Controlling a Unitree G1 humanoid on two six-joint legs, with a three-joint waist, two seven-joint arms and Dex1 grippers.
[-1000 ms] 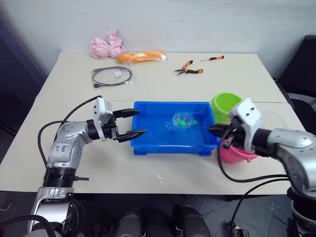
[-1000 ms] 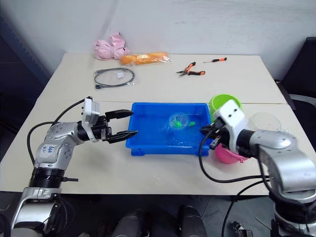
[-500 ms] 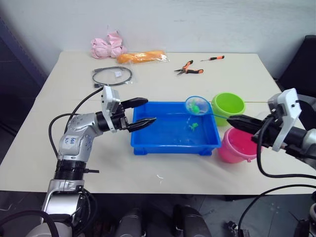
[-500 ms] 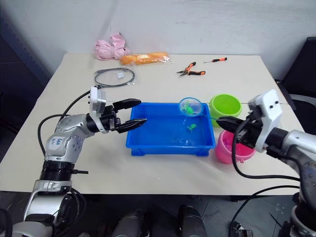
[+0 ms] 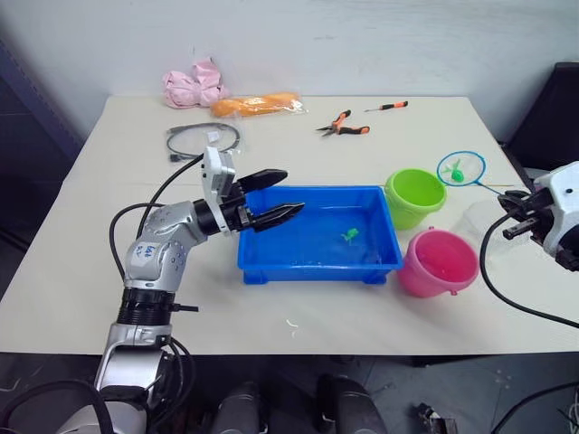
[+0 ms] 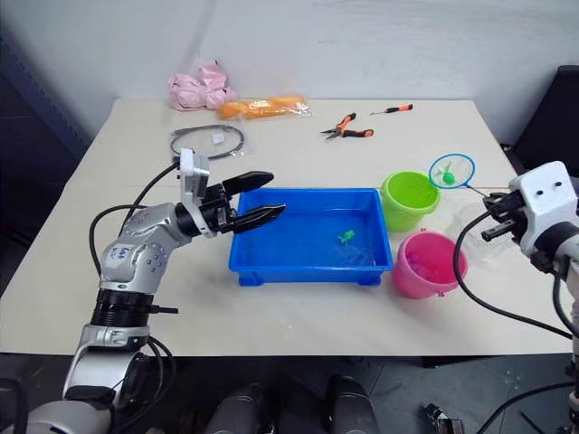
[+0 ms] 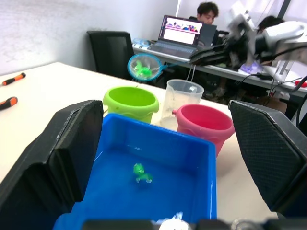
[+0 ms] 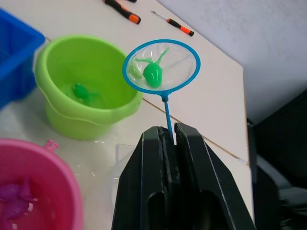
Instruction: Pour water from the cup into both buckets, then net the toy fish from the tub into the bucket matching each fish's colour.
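— Black fingers on the left gripper [image 5: 279, 194]: how do they stand?
— Spread wide, holding nothing, hanging over the left end of the tub [image 5: 271, 267]. One green fish [image 5: 348, 235] lies in the tub's water, ahead of that gripper and toward the right.

— And past the tub?
— The green bucket [image 5: 414, 197] stands just beside the tub's far right corner, with a green fish [image 8: 81, 92] inside. The pink bucket [image 5: 438, 262] sits nearer, off the tub's right end, with something purple at its bottom, too blurred to call. The cup [image 7: 181, 98] stands just behind the pink bucket, right of the green one.

— Where is the net [image 5: 460, 168]?
— Raised off the surface [image 5: 298, 154], out in front of the right gripper [image 8: 170, 139], hoop just to the right of the green bucket. A green fish [image 8: 153, 73] lies in its mesh.

— The right gripper itself?
— Pressed together on the net's thin handle, well to the right of both buckets.

— Anything beyond?
— Far side of the surface: pink cloth [image 5: 193, 86], an orange packet [image 5: 257, 104], a coiled cable [image 5: 201, 139], pliers [image 5: 341, 125], a small screwdriver [image 5: 387, 107].
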